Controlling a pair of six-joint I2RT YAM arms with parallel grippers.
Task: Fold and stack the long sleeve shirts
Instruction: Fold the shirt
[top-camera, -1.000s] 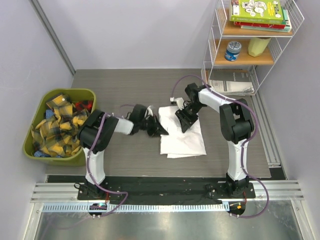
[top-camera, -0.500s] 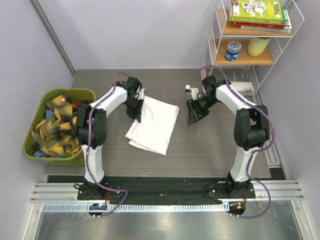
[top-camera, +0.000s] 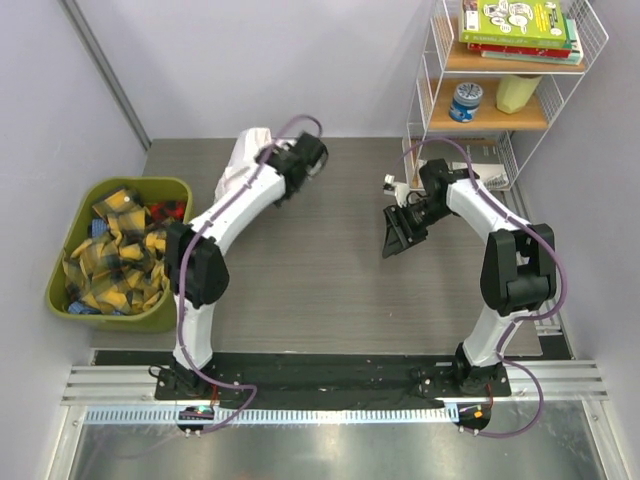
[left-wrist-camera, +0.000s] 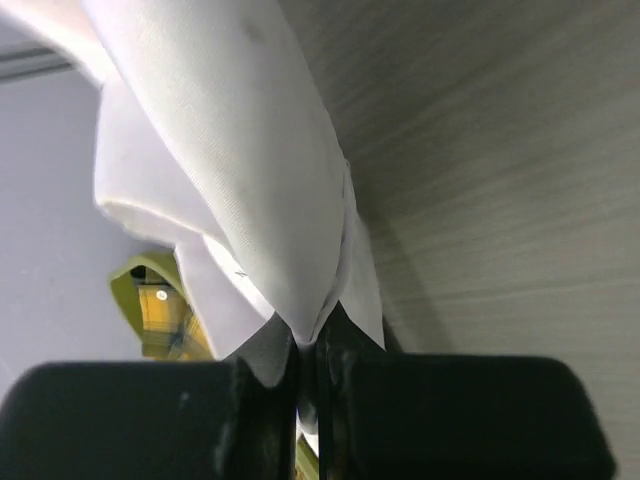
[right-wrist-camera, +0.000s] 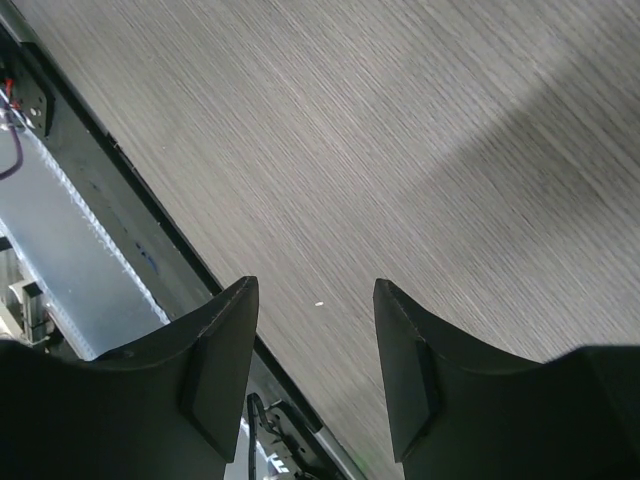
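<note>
A folded white long sleeve shirt (top-camera: 243, 160) hangs bunched at the far left of the table, held by my left gripper (top-camera: 272, 160). In the left wrist view the shirt (left-wrist-camera: 230, 150) drapes out of the shut jaws of that gripper (left-wrist-camera: 310, 350). My right gripper (top-camera: 392, 240) is open and empty over bare table at the right middle. In the right wrist view its fingers (right-wrist-camera: 222, 365) stand wide apart above the wood-grain table (right-wrist-camera: 400, 130).
A green bin (top-camera: 150, 190) full of yellow-and-black plaid cloths (top-camera: 115, 255) stands at the left edge. A white wire shelf (top-camera: 500, 100) with books, a can and papers stands at the back right. A black rail (top-camera: 330, 370) runs along the near edge.
My left gripper has carried the folded shirt from the table's middle up and back to the far left. My right gripper has let go, drawn back right and stayed open.
</note>
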